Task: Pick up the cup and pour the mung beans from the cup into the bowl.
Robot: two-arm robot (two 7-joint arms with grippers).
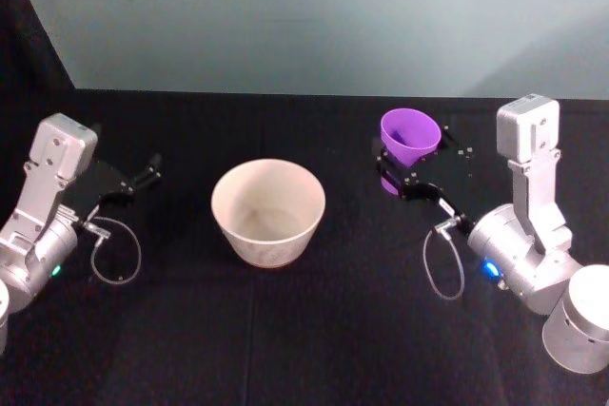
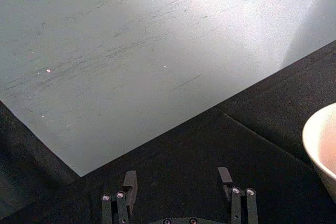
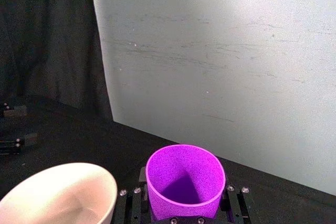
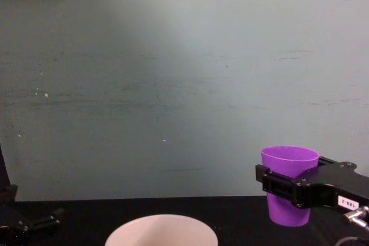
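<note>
on the left, the left pincer [image 2: 177, 178] is sitting low over the black worktop [image 1: 285, 339], well apart from the bowl. its two fingers are standing apart and holding nothing. it is looking like it is just waiting.

in the middle, the bowl [image 1: 269, 246] is standing upright on the worktop. it is looking empty inside, so the pouring is not done yet.

on the right, the right pincer [image 4: 277, 185] is squeezing the cup [image 1: 410, 133], one finger on each side. the cup is hanging in the air, upright, with its mouth facing up. it is off to the right of the bowl, not over it. the mung beans are too hard to tell, because the bottom of the cup is looking dark inside.

the step in hand is probably carrying the cup over to the bowl. to be doing it well, the right arm should be holding the cup level while moving left, so nothing is spilling. the lip of the cup should be getting above the middle of the bowl before any tipping. then the tipping should be going slowly, because tiny round beans are likely bouncing away if they are falling fast or hitting the rim.
</note>
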